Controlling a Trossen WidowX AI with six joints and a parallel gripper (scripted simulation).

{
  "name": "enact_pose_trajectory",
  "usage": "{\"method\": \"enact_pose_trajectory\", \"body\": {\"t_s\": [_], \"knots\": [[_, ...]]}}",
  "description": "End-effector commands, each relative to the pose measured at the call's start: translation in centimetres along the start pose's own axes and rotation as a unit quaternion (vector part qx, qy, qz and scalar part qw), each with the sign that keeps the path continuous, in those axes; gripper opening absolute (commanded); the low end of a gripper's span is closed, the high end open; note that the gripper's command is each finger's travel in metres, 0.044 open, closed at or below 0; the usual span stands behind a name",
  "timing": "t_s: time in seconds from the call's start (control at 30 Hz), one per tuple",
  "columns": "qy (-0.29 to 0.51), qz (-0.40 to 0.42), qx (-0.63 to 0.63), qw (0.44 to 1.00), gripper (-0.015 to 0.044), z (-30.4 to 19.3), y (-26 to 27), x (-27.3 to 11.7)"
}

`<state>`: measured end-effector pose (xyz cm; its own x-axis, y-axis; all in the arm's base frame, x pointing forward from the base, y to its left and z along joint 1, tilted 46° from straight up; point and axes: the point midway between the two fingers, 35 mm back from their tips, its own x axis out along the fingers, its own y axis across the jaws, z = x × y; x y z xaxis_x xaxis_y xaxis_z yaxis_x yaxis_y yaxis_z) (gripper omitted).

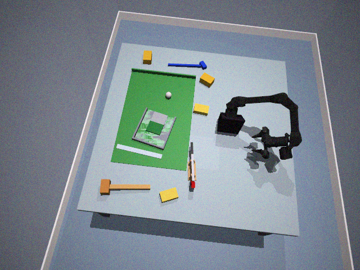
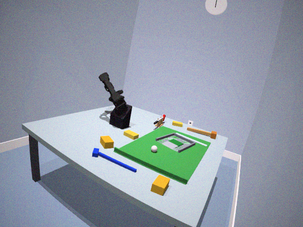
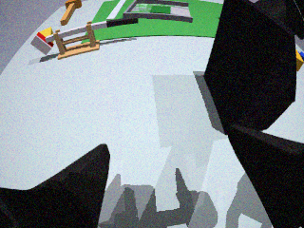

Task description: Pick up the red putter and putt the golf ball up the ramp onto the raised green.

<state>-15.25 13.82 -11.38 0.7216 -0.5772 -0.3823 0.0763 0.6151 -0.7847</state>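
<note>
— Where is the red putter (image 1: pixel 192 162) right now?

— It lies across a small wooden rack (image 1: pixel 191 170) on the surface (image 1: pixel 232 203), just off the near corner of the green mat (image 1: pixel 136 87). Its red head (image 1: pixel 192 184) points away from the mat, and the dark grip end (image 1: pixel 190 145) runs along the mat's edge. I am not touching it.

— So how much of the job is done?

— By my reckoning, none. The putter is not picked up, and the golf ball (image 1: pixel 168 94) sits on the flat part of the mat, well apart from the walled ramp (image 1: pixel 157 117) and the raised green (image 1: pixel 154 127) at its middle. The whole of it is left: the grasp, the lift, lining up behind the ball, and the stroke.

— And the other things lying about?

— A blue mallet (image 1: pixel 187 64) beyond the mat's far edge, a wooden mallet (image 1: pixel 123 186) near its close end, and yellow blocks (image 1: pixel 201 108) scattered round. None are mine to take.

— How are you standing?

— My base (image 1: pixel 230 123) is beside the mat. The arm rises from it, arches out away from the mat, and folds back down, so my pincer (image 1: pixel 262 143) hangs low over the bare surface, well apart from the putter. It is spread wide and holds nothing. From my wrist view the rack and putter show up ahead, in the upper left corner.
</note>
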Motion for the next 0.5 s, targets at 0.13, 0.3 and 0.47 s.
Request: {"method": "enact_pose_trajectory", "body": {"t_s": [0.13,0.3,0.47], "knots": [[0.073,-0.001,-0.092,0.993,0.0440,3.2,2.2,1.0],[0.169,0.027,-0.210,0.963,0.0440,7.7,4.6,3.4],[0.235,0.081,-0.307,0.919,0.0440,11.5,6.5,6.6]]}}
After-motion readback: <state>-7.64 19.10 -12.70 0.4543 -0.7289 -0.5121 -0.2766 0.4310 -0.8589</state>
